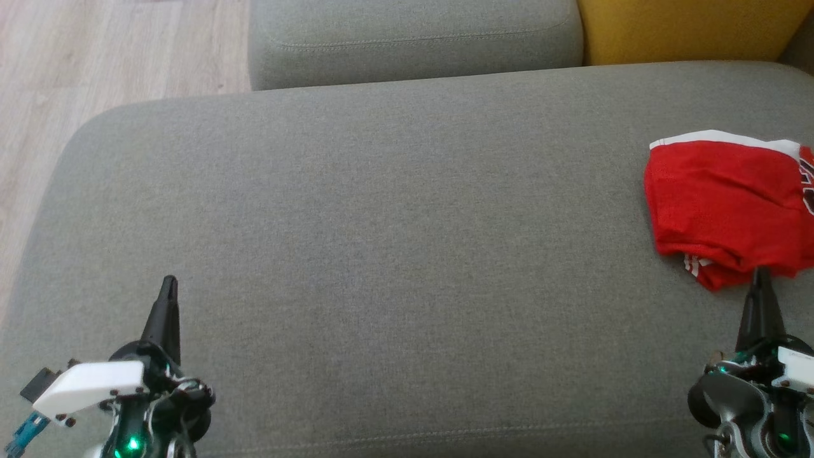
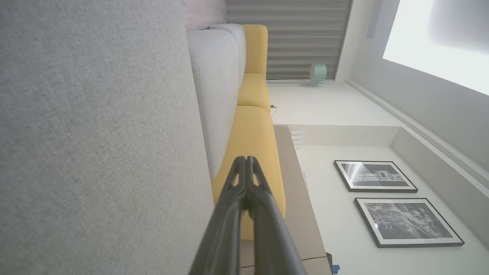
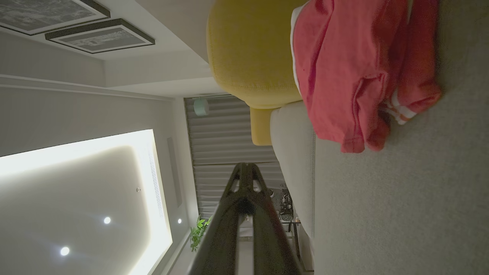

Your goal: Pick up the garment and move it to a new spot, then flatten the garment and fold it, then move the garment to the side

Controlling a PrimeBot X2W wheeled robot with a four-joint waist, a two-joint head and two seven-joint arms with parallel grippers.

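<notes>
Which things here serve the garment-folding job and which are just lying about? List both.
Job: red garment, grey seat under it, left gripper, right gripper, both shut and empty.
Just there: yellow cushion, wooden floor, framed pictures, plant.
</notes>
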